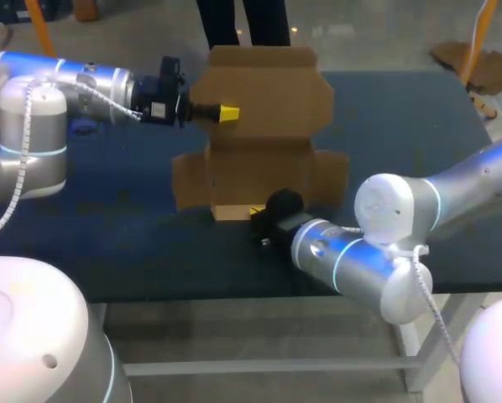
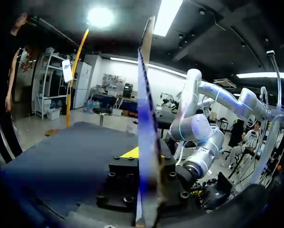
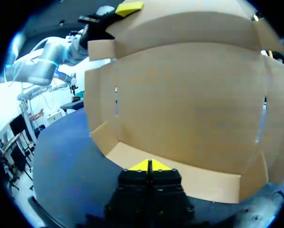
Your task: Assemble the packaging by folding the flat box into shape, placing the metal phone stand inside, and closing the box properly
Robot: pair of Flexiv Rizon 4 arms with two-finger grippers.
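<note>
The brown cardboard box [image 1: 264, 159] lies partly folded on the dark table, its back panel [image 1: 268, 92] raised. My left gripper [image 1: 227, 112] is shut on the left edge of that panel. In the left wrist view the panel [image 2: 146, 118] runs edge-on between the fingers, with one yellow fingertip [image 2: 128, 153] showing beside it. My right gripper [image 1: 256, 211] is shut, its tips together against the low front flap [image 3: 199, 178] at the box's near edge; the right gripper [image 3: 149, 165] holds nothing between its fingers. Side flaps [image 1: 188, 180] stick out at both sides. No phone stand is in view.
The dark table top [image 1: 419, 126] stretches to the right of the box and to its left [image 1: 91, 193]. My right arm's wrist [image 1: 385, 243] hangs over the table's front edge.
</note>
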